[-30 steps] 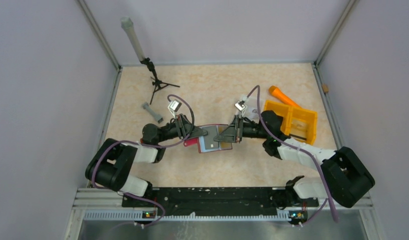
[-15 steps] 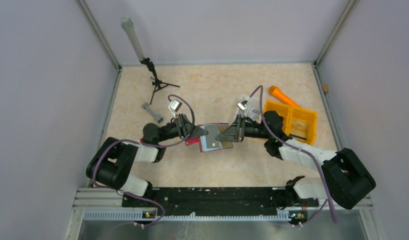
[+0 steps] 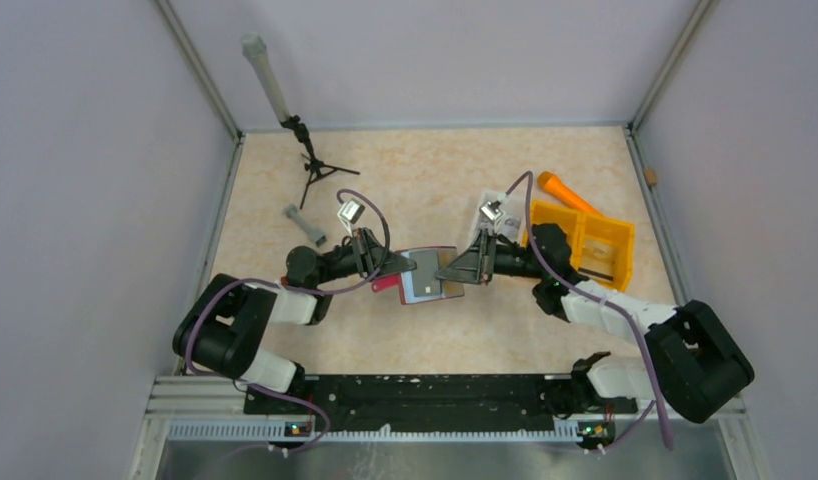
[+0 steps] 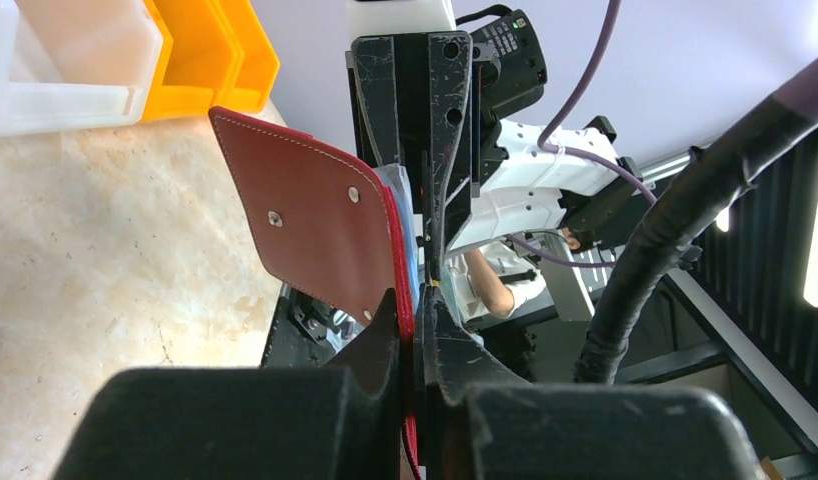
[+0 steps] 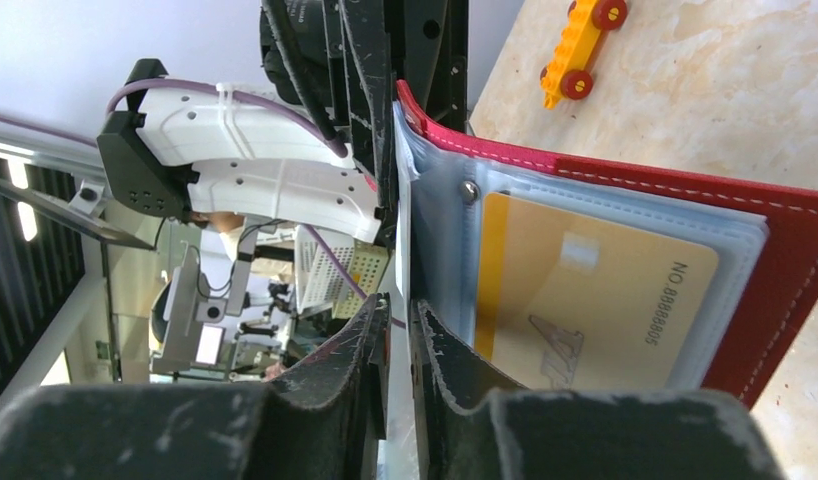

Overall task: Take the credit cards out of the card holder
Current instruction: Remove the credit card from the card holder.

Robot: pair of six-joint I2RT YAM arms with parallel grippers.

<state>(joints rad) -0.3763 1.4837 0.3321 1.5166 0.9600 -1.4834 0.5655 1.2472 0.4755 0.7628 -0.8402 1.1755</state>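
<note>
The left gripper (image 4: 417, 300) is closed tight on the red edge of the card holder (image 4: 315, 230). The fingers of the right gripper (image 5: 393, 312) stand only a little apart, with the edge of a clear sleeve (image 5: 440, 270) between them; whether they grip it I cannot tell. The holder hangs open between both grippers over the middle of the table (image 3: 435, 180), and a tan-yellow card (image 5: 585, 300) sits inside its sleeve.

Right wrist view: the tan-yellow plastic card (image 5: 595, 290) is partly hidden behind the jaws of the right gripper (image 5: 400, 312); whether they grip anything cannot be told. The dark red stitched folding card holder (image 5: 785, 250) runs off the right edge. Overhead, cards (image 3: 432, 287) too small to count.
</note>
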